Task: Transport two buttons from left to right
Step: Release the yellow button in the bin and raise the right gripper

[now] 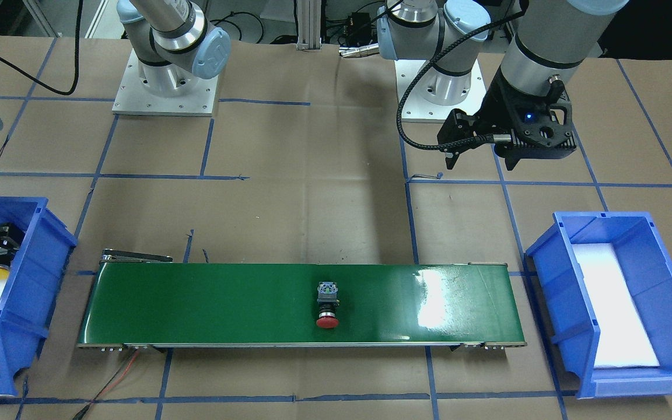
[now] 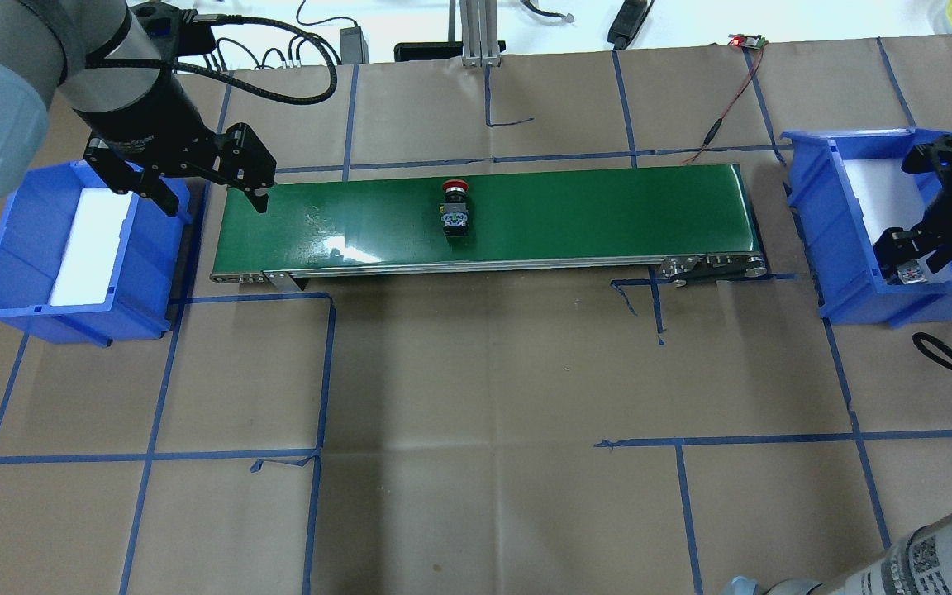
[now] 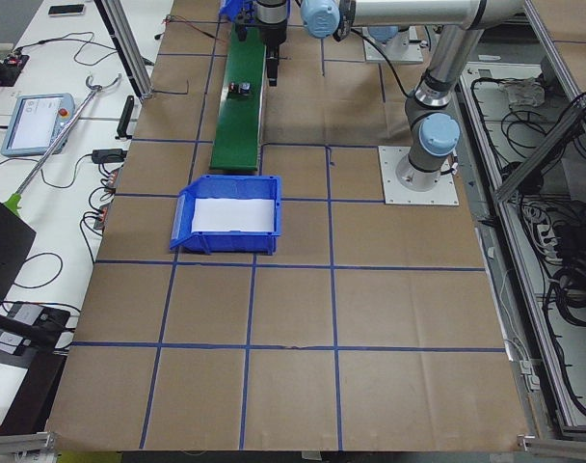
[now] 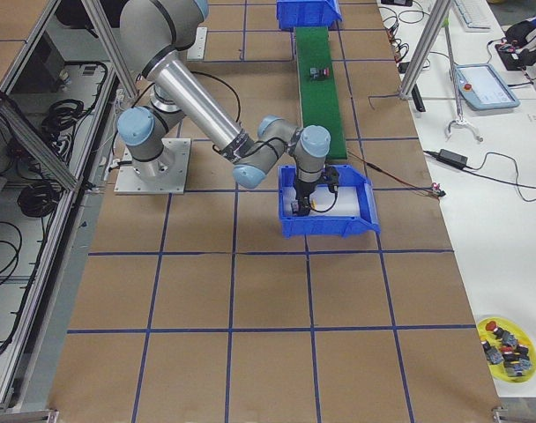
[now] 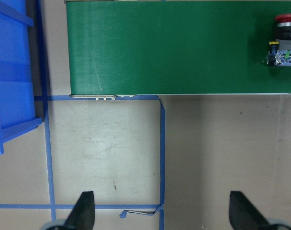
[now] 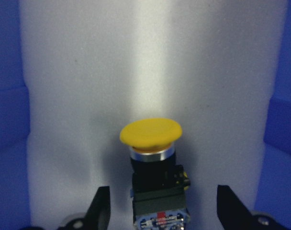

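We see the yellow button (image 6: pixel 154 167) lying on its side on the white pad (image 6: pixel 88 72) inside the right bin (image 2: pixel 823 215). The right gripper (image 6: pixel 163 206) is low over it, its jaws spread wide to either side of the grey-white block and touching neither face. We judge that half of the job to be as good as done. The red button (image 2: pixel 454 211) lies on its side about midway along the green belt (image 1: pixel 207 303), cap pointing away from the robot and block towards it. The left gripper (image 5: pixel 161 201) hangs over the worktop (image 2: pixel 484 397) on the robot's side of the belt, near the belt's left end, with its jaws wide apart and nothing in them.

These buttons look small, light and rigid: hard plastic that we expect to take a firm pinch without harm. The rounded cap is smooth and sloping, so we think jaws closing there would slide off. The square block is the better hold, since it has flat, parallel sides. Lying down, a button could pivot on its round cap if nudged from one side, so we would bring both jaws onto the block evenly.
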